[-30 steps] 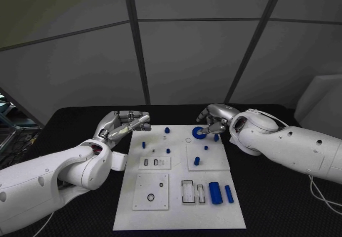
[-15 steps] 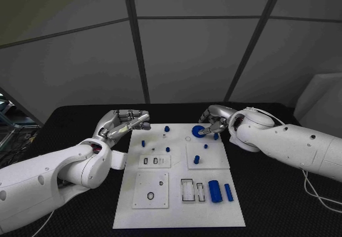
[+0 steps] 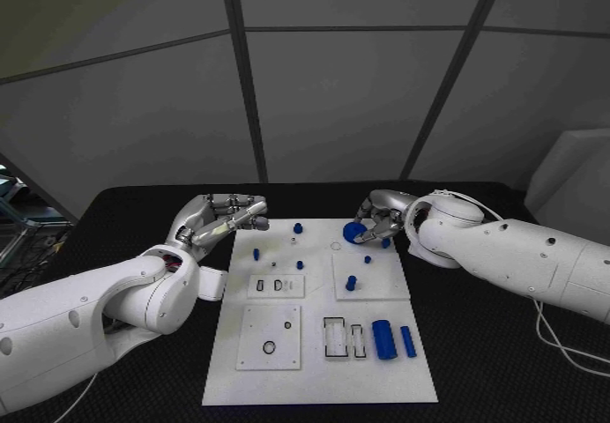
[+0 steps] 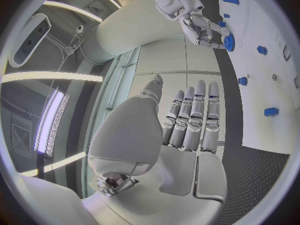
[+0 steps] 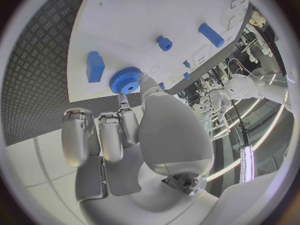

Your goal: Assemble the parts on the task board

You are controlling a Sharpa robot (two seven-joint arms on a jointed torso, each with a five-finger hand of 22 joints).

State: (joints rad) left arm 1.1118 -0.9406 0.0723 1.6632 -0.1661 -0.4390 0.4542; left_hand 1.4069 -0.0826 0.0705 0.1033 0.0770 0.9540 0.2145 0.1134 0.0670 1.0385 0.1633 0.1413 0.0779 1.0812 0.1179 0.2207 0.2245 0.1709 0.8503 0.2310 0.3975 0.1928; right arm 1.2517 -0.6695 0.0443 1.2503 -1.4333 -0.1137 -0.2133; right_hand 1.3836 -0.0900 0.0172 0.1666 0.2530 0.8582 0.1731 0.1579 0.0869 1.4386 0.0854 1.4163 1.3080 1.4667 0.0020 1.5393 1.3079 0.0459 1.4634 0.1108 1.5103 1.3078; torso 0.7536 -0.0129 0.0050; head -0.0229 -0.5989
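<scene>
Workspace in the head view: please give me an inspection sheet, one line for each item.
Surface: black table with a textured top.
Job's things: white task board in the middle; blue gear at its far edge; small blue pegs standing on it; blue cylinder near its right edge.
Clutter: nothing seen.
Hands: right hand pinches the gear; left hand holds nothing, fingers extended.
Cables: white cable on the table under the right arm.
Surroundings: grey wall panels behind.
</scene>
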